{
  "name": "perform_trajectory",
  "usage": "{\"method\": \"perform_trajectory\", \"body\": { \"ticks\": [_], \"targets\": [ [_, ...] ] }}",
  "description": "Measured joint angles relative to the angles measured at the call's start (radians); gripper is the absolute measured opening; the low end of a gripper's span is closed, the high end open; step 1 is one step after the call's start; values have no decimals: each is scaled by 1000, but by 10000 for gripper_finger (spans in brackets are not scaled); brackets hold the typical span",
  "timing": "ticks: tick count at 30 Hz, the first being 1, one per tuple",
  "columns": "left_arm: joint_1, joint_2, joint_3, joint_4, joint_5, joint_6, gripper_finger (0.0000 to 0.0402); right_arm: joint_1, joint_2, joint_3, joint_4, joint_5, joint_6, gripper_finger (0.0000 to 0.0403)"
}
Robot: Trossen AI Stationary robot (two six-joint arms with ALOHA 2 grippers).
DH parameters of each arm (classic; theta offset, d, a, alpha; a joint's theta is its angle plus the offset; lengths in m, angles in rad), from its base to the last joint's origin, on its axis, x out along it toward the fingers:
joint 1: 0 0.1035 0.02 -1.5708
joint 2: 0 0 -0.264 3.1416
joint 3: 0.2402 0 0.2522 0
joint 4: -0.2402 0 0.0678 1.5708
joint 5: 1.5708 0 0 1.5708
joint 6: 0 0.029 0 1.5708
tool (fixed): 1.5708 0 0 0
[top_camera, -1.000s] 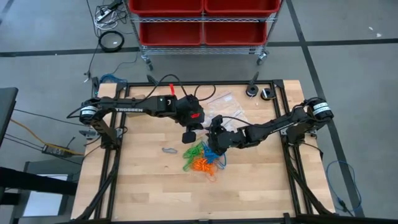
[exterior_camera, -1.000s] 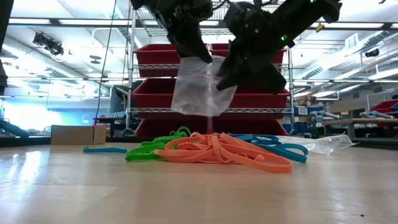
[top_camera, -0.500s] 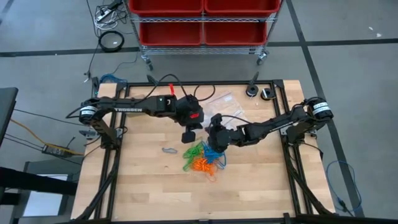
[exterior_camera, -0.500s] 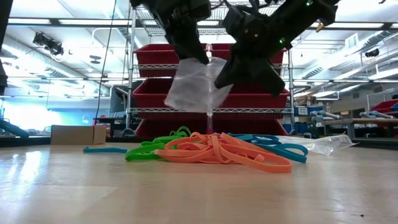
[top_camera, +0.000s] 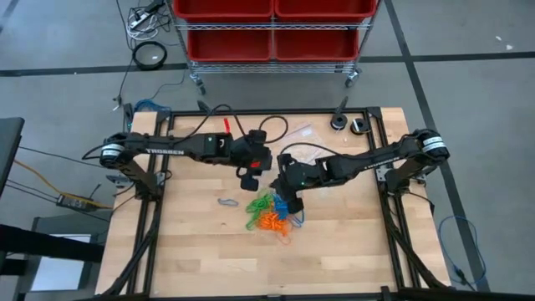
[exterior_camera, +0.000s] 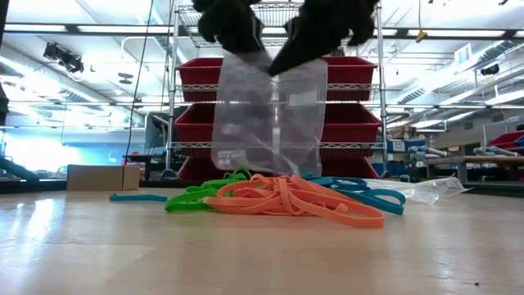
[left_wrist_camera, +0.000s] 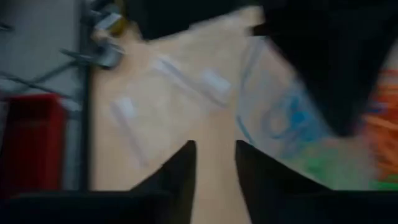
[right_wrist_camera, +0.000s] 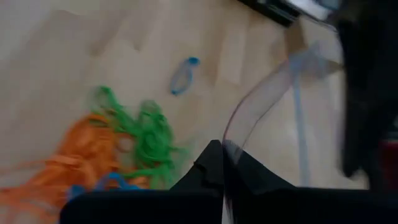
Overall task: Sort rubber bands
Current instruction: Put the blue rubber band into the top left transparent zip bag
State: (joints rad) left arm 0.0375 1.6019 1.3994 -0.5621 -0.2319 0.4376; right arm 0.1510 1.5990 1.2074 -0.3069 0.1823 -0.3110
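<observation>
A clear zip bag [exterior_camera: 270,115] was held by its top edge in the closed right gripper [right_wrist_camera: 222,155], above the rubber bands [top_camera: 272,213] piled mid-table. The left gripper [left_wrist_camera: 214,162] was seen beside it, fingers parted and empty. One blue band [top_camera: 226,201] lay apart.

Both arms reach inward over mid-table, left end effector [top_camera: 249,175] parted, right end effector [top_camera: 282,180] pinched closed.

One heap of rubber bands [top_camera: 272,213] in three colours, one stray blue band [top_camera: 226,201], several red bins [top_camera: 272,8].
</observation>
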Motion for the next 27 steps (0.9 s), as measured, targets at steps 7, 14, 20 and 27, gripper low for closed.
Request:
{"method": "perform_trajectory", "body": {
  "ticks": [7, 14, 20, 27],
  "targets": [
    [-46, -78, 0, -6, 23, 53, 229, -6, -26, 31, -79, -125, 37, 0],
    [-89, -163, 1, -42, 320, 79, 210, -6, -65, 31, -148, -160, 73, 0],
    [-144, -124, 0, -155, 345, 167, 183, -5, -70, 31, -151, -247, 74, 0],
    [-171, -88, -1, -99, 289, 260, 178, -5, -62, 31, -147, -255, 68, 0]
  ]
}}
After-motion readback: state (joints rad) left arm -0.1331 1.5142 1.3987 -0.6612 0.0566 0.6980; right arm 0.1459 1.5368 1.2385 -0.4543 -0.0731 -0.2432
